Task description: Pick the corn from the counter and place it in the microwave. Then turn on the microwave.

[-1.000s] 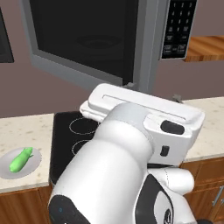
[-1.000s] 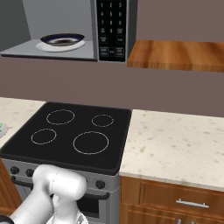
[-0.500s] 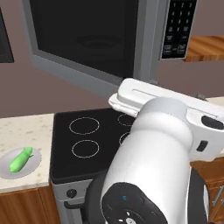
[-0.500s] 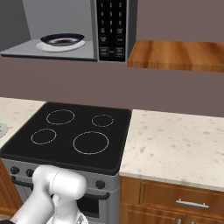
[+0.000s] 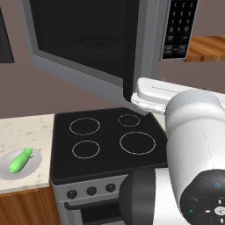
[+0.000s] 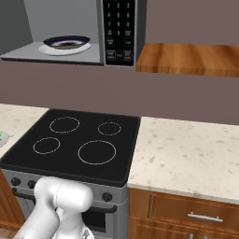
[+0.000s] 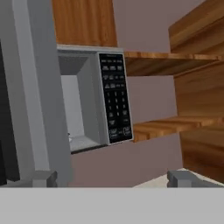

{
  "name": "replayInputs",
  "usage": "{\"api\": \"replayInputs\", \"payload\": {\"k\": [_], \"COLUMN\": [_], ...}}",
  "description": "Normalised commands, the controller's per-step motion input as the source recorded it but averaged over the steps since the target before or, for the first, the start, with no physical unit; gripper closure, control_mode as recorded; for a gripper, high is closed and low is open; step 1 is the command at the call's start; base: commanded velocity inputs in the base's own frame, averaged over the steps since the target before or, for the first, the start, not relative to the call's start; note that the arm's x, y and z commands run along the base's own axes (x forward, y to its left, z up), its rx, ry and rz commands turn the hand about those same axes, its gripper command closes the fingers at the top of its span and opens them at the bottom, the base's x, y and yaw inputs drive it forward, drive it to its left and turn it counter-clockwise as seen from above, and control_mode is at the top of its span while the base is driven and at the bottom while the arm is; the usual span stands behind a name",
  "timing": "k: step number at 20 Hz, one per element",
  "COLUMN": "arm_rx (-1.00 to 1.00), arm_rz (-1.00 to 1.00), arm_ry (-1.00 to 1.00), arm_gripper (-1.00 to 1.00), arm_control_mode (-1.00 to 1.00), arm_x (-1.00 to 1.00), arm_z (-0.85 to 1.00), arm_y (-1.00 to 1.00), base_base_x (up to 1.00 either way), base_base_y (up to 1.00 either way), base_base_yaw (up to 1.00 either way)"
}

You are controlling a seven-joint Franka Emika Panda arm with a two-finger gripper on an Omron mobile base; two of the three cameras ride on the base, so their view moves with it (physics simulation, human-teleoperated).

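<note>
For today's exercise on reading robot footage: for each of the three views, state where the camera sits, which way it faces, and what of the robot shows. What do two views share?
Left base view: behind-left, looking forward-down at stovetop, corn, open microwave; white arm at lower right.
Right base view: behind-right, over stovetop and counter; arm lower left.
Hand view: faces microwave keypad; open gripper at bottom.
Shared: both base views show stovetop and microwave.

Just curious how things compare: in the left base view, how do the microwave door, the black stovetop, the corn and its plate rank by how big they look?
Largest to smallest:
1. microwave door, though it hangs nearer the camera
2. black stovetop
3. plate
4. corn
</note>
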Motion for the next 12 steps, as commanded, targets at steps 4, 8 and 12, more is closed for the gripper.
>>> {"api": "replayInputs", "payload": {"k": [4,8,12], "arm_rx": [0.0,0.0,0.0], "arm_rz": [0.24,0.24,0.3], "arm_ry": [0.04,0.0,0.0], "arm_gripper": [-1.0,-1.0,-1.0], "arm_control_mode": [-1.0,-1.0,-1.0], "arm_x": [0.3,0.26,0.24], "arm_z": [0.0,0.0,-0.01], "arm_y": [-0.04,0.0,0.0], "base_base_x": [0.0,0.0,0.0], "base_base_y": [0.0,0.0,0.0], "base_base_yaw": [0.0,0.0,0.0]}}
